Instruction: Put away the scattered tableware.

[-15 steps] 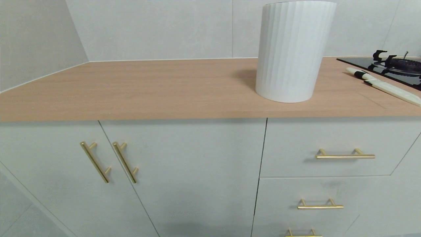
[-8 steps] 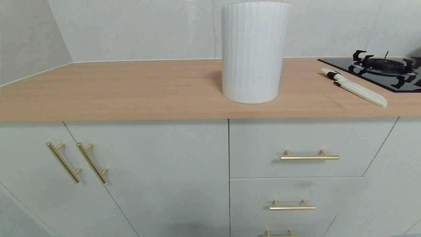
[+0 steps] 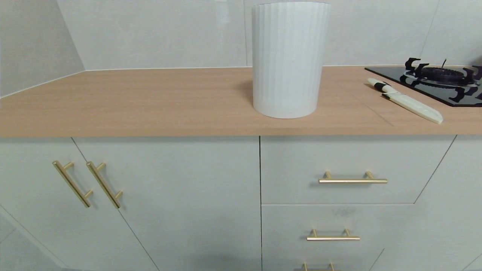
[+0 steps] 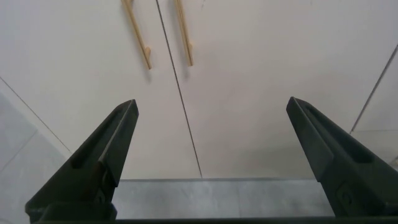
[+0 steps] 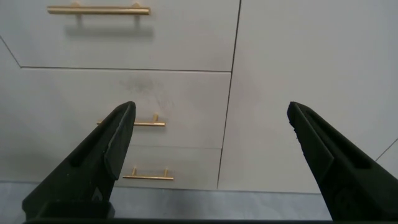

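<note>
Knife [image 3: 404, 99] flat on desk [image 3: 150, 101], right of ribbed white holder [image 3: 288, 60], beside hob [image 3: 440, 81] | looks light, stiff, slick | best pinched at the handle | left gripper [image 4: 210, 104], right gripper [image 5: 210, 106]: jaws wide open, empty, facing cabinet fronts

The left end effector [image 4: 211, 104] and right end effector [image 5: 211, 107] each bear two matte black, wedge-shaped fingers [image 4: 102, 158] tapering to narrow tips, with flat inner faces.

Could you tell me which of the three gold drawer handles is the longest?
The top drawer's handle, directly under the countertop. Its bar is clearly longer than the middle handle and the bottom handle below it.
</note>
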`<state>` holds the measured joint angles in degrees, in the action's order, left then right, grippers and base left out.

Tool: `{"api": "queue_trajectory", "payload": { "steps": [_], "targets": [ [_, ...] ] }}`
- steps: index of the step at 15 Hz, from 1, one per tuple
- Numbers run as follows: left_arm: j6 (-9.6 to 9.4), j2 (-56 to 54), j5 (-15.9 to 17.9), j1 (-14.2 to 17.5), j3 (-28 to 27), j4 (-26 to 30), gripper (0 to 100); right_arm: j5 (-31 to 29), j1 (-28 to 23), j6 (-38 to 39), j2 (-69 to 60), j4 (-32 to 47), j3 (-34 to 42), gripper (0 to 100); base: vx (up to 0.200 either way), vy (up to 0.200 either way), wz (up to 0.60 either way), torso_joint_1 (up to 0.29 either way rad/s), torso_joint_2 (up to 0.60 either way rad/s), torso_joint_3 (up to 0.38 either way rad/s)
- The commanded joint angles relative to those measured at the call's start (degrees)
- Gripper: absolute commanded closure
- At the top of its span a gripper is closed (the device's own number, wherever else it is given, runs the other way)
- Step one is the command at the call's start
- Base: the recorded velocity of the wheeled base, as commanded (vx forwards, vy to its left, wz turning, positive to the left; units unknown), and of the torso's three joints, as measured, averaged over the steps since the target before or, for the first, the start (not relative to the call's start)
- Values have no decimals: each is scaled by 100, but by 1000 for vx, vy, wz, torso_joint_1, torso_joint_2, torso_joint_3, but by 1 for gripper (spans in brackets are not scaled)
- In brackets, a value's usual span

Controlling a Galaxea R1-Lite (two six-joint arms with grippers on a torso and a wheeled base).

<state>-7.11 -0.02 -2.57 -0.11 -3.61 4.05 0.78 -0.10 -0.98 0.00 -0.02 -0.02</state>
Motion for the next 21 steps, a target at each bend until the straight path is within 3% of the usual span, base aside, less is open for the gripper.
{"api": "queue_trajectory", "payload": {
  "steps": [1, 8, 21],
  "targets": [
    [-1, 2, -6, 2, 0, 0, 0, 1, 1, -8, 9, 2, 2, 0, 0, 0, 0, 0, 0, 0],
    [-1, 2, -6, 2, 0, 0, 0, 10, 10, -8, 9, -6, 2, 0, 0, 0, 0, 0, -22, -25],
    [-1, 2, -6, 2, 0, 0, 0, 10, 10, -8, 9, -6, 2, 0, 0, 0, 0, 98, -421, -328]
  ]
}}
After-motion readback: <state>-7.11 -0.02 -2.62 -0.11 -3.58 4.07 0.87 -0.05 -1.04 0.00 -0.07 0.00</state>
